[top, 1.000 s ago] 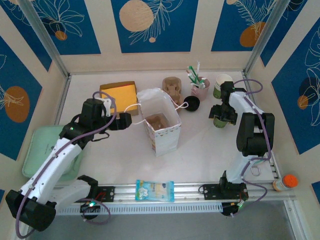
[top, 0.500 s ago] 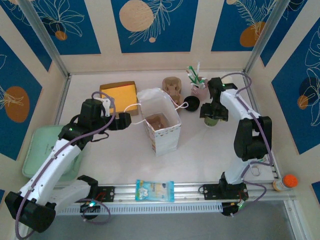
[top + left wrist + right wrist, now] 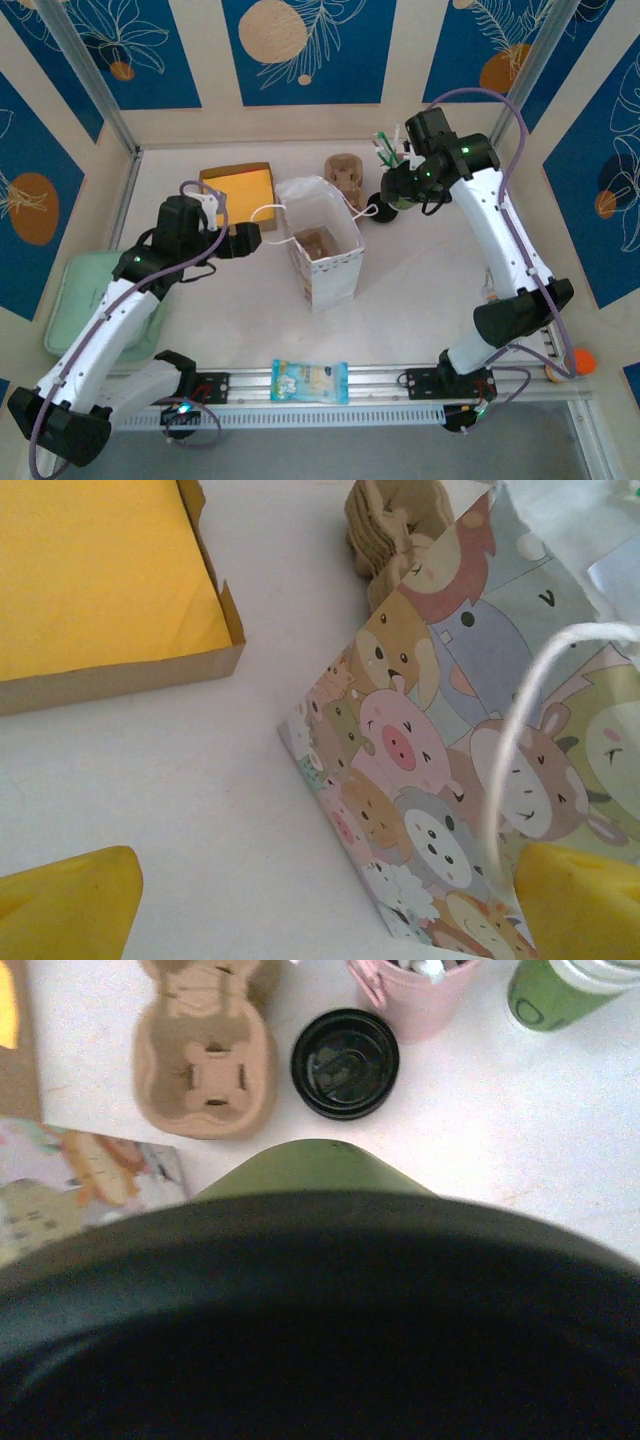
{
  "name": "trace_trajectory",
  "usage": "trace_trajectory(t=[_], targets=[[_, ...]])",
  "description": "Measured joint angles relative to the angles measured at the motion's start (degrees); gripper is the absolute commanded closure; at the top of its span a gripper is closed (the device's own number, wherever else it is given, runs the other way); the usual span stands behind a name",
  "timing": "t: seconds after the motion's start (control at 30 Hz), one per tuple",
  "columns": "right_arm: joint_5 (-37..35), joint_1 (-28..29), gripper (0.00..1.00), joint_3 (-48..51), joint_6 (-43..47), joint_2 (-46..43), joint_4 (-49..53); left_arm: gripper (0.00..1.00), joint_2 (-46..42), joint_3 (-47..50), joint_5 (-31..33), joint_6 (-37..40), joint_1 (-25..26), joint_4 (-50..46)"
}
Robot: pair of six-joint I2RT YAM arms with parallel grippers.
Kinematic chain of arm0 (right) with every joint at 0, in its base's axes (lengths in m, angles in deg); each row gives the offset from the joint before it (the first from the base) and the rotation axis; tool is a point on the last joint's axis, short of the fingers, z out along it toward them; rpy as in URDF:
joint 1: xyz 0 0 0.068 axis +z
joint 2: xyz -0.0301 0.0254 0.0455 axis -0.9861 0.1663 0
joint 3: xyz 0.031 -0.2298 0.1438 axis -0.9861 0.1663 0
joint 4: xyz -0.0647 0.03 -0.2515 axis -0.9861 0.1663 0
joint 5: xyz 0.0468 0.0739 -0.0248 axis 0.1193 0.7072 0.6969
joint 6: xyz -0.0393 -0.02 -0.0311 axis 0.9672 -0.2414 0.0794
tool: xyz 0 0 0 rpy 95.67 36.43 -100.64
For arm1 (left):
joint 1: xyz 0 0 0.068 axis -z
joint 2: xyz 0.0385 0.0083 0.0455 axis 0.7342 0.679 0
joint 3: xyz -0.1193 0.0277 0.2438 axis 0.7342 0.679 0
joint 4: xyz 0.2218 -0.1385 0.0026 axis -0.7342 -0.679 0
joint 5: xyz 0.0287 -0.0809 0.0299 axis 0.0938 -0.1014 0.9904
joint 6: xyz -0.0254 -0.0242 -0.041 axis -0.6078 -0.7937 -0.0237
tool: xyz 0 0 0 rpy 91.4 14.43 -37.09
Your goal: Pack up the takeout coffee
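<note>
Nearer the bag [image 3: 325, 265] now, right gripper [image 3: 398, 188] (raised) carries green cup [image 3: 310, 1165].

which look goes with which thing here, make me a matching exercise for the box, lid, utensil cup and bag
Things:
1 box
2 lid
3 utensil cup
4 bag

Looks:
a pink
b cartoon animals
c yellow inside
d black

Pairs: 1-c; 2-d; 3-a; 4-b
</note>
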Motion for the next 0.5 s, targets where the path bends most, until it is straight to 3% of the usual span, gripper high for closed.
trace_trajectory(t=[0.5], targets=[[2.2,14.4,0.42,-27.5,0.9,2.6,11.2,0.04,4.2,-12.2,-0.5,2.9,0.0,-3.0]])
